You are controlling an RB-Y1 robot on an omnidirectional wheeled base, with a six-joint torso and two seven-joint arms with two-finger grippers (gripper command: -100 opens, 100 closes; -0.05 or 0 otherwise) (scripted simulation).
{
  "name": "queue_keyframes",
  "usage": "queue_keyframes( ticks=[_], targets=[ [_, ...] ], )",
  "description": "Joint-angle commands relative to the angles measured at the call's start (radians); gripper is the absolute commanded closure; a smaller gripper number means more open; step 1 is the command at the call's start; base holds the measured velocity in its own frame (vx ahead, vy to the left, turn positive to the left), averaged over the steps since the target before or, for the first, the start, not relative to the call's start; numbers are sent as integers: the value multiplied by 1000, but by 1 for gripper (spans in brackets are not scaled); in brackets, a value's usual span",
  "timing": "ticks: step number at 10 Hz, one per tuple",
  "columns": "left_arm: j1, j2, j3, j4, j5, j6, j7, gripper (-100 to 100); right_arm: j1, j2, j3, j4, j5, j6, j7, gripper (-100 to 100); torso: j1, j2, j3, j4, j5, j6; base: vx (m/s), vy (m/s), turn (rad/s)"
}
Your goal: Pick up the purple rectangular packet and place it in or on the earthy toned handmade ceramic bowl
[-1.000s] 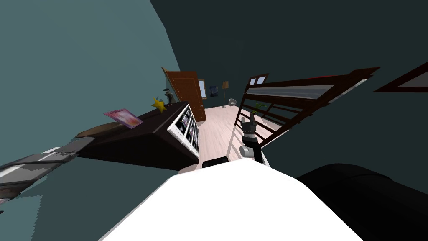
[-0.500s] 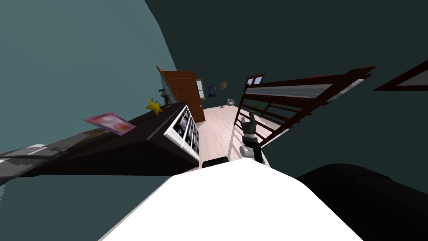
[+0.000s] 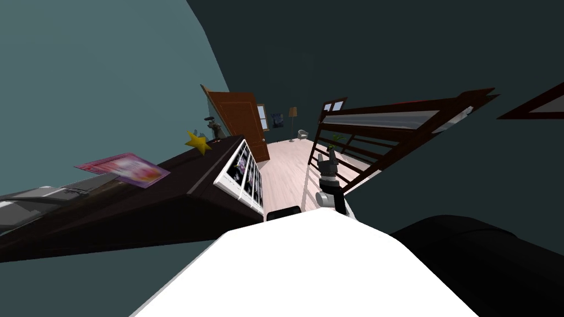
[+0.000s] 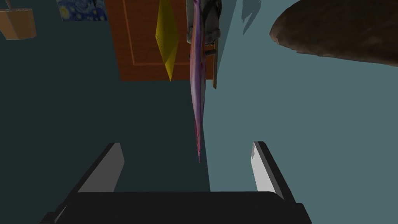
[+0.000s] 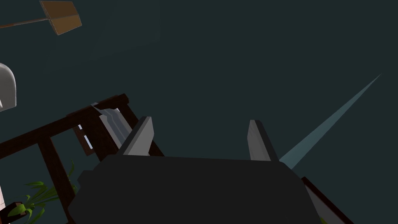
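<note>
The purple-pink rectangular packet [image 3: 124,169] stands upright on the top of a dark cabinet [image 3: 182,187] to my left. In the left wrist view the packet [image 4: 196,89] shows edge-on, straight ahead of my left gripper [image 4: 185,144]. That gripper is open, and the packet's near tip lies just beyond its fingertips, untouched. A brown, rough bowl [image 4: 342,35] sits beside the packet, off to one side of the gripper. My left arm [image 3: 33,198] reaches along the cabinet top. My right gripper [image 3: 330,157] is held up in front of my chest, open [image 5: 199,120] and empty.
A yellow star [image 3: 197,143] and a small dark figure [image 3: 212,126] stand farther along the cabinet top. The cabinet's front has white-framed panels [image 3: 242,176]. A brown door [image 3: 237,124] lies beyond, a dark wooden bed frame [image 3: 385,132] is at my right, and pale floor [image 3: 283,170] runs between.
My view has shifted: the cabinet top and packet now sit further left and lower, and the cabinet looms larger. The packet still stands on the cabinet. The right arm has not moved.
</note>
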Motion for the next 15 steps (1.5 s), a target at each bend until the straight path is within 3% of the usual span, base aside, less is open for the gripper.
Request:
queue_keyframes(
  ticks=[1,2,3,4,5,6,7,11,12,13,14,15],
  targets=[
    [41,35,23,1,19,21,-9,-100,0,0,0,0,0,0,0,0,0,0,0,0,0,0,77,72,-70],
    [61,52,36,1,28,31,-13,-100,0,0,0,0,0,0,0,0,0,0,0,0,0,0,79,71,-62],
    [47,41,27,3,22,23,-10,-100,0,0,0,0,0,0,0,0,0,-1,0,0,0,0,34,32,-16],
    [49,44,28,3,23,25,-11,0,0,0,0,0,0,0,0,0,-2,2,1,0,0,0,7,6,0],
    [51,64,37,12,28,53,-5,-100,0,0,0,0,0,0,0,0,-4,4,2,1,-1,0,18,18,-126],
    [52,54,35,6,27,38,-7,-100,0,0,0,0,0,0,0,0,-4,4,2,1,-1,0,10,15,-39],
    [53,56,36,7,27,42,-6,100,0,0,0,0,0,0,0,0,-4,4,3,1,-1,-1,0,0,0],
    [52,56,37,7,27,41,-6,100,0,0,0,0,0,0,0,0,-6,5,3,1,-1,-1,0,0,0],
    [52,56,37,7,27,41,-6,0,0,0,0,0,0,0,0,0,-6,5,3,1,-1,-1,0,0,0],
    [52,56,37,7,27,41,-6,100,0,0,0,0,0,0,0,0,-6,5,3,1,-1,-1,0,0,0],
    [52,56,37,7,27,41,-6,0,0,0,0,0,0,0,0,0,-5,5,3,1,-1,-1,0,0,0],
    [64,76,76,16,17,54,3,100,0,0,0,0,0,0,0,0,-5,5,3,1,-1,-1,-51,-34,-14]
  ],
)
